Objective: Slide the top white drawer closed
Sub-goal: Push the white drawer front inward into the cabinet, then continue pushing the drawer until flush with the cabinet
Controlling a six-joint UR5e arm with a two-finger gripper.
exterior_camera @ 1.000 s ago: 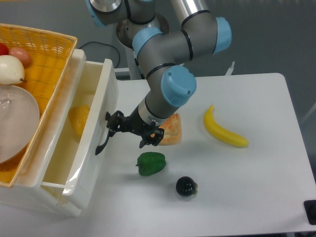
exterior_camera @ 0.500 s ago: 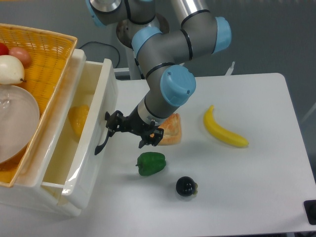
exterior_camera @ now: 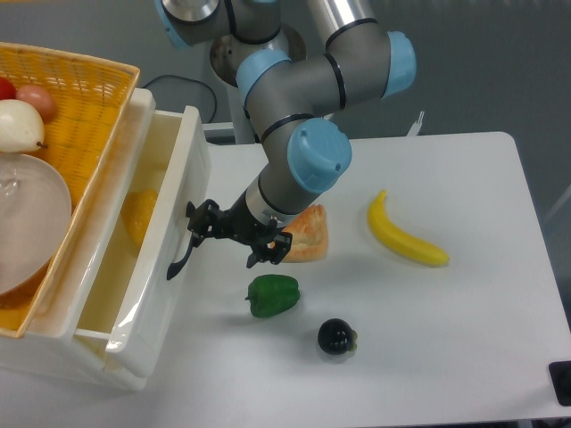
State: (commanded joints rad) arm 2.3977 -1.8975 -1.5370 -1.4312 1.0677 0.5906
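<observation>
The top white drawer (exterior_camera: pixel 159 294) stands part-way open at the left, its flat front panel facing the table and its black curved handle (exterior_camera: pixel 181 257) on that panel. A yellow-orange item (exterior_camera: pixel 138 217) lies inside its cream-white interior. My gripper (exterior_camera: pixel 223 239) is at the front panel just above the handle, open, its upper finger (exterior_camera: pixel 198 217) touching the panel near the handle's top. Nothing is held between the fingers.
A yellow woven basket (exterior_camera: pixel 89 89) with fruit and a clear bowl (exterior_camera: pixel 27 218) sits on top of the drawer unit. On the table lie a green pepper (exterior_camera: pixel 273 295), a slice of toast (exterior_camera: pixel 303 234), a banana (exterior_camera: pixel 403 234) and a dark round fruit (exterior_camera: pixel 336 337).
The gripper has moved a little to the left against the front panel, and the drawer has slid slightly inward with it.
</observation>
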